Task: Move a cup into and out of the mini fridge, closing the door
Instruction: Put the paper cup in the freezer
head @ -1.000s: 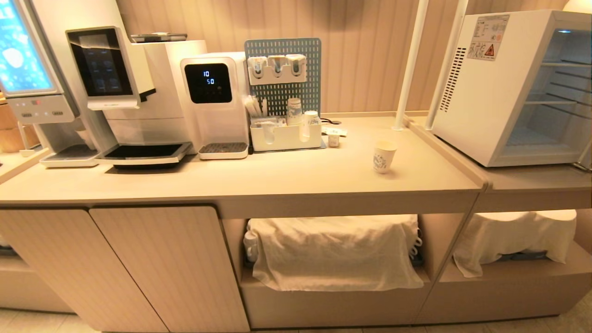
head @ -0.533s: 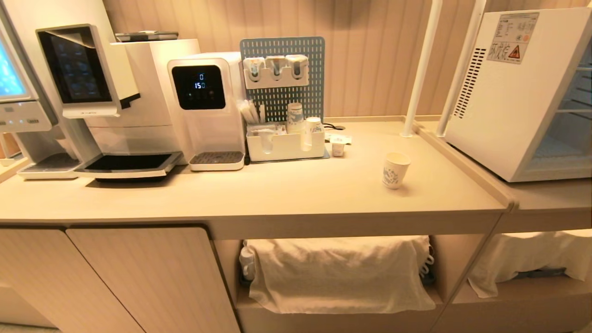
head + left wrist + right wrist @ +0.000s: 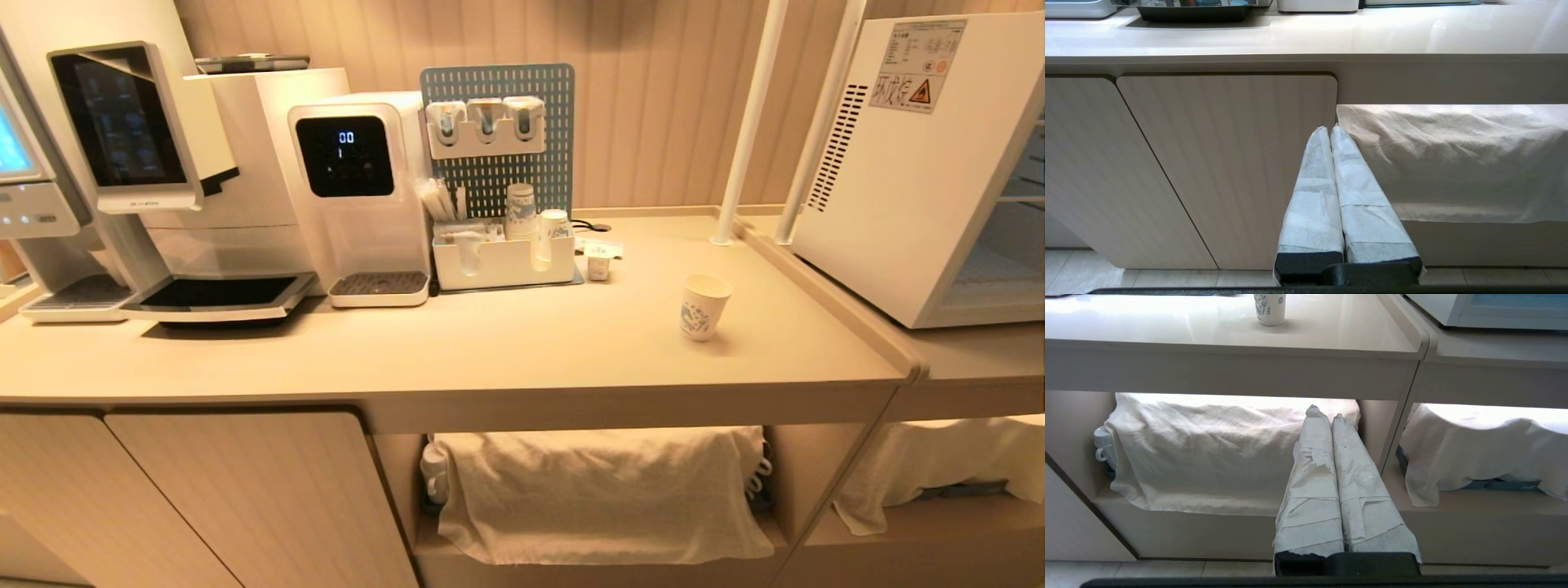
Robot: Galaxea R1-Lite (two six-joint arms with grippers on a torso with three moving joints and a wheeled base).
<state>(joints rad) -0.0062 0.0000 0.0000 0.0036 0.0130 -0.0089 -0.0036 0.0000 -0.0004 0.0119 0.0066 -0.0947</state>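
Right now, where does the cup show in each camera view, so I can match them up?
Head view: the cup stands upright on the counter, right of centre, left of the mini fridge.
Left wrist view: not in it.
Right wrist view: the cup is at the top edge, cropped, on the counter.
Shared landmark: the white cloth draped over the open shelf under the counter shows in all three views.

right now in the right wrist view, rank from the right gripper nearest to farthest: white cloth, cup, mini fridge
1. white cloth: draped over the open shelf, just beyond the shut right gripper.
2. cup: upright on the counter above.
3. mini fridge: farthest, on the neighbouring counter.
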